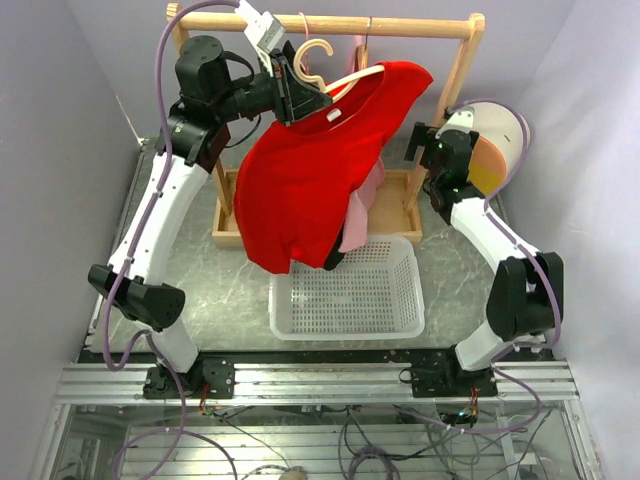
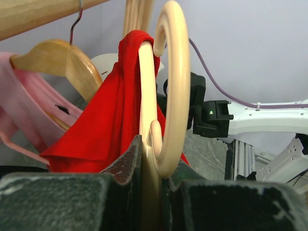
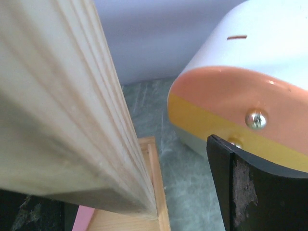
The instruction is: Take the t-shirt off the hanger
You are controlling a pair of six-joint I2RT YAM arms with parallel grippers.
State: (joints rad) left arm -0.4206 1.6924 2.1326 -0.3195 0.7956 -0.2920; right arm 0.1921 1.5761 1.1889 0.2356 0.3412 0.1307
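A red t-shirt (image 1: 305,175) hangs on a pale wooden hanger (image 1: 345,80) held off the rail, one shoulder still over the hanger's right arm. My left gripper (image 1: 285,92) is shut on the hanger just below its hook (image 1: 315,50). The left wrist view shows the fingers (image 2: 122,166) clamped on the hanger's neck (image 2: 150,144), with the red t-shirt (image 2: 103,130) draped behind it. My right gripper (image 1: 422,150) is open, level with the rack's right post (image 1: 455,90). In the right wrist view the gripper (image 3: 125,192) straddles the post (image 3: 62,96) without gripping it.
A wooden rack (image 1: 330,22) holds a second hanger (image 2: 57,60) with a pink garment (image 1: 365,205). A white slotted basket (image 1: 345,290) sits below the shirt. A white-and-orange domed object (image 1: 495,150) stands right of the rack. Grey walls close in on both sides.
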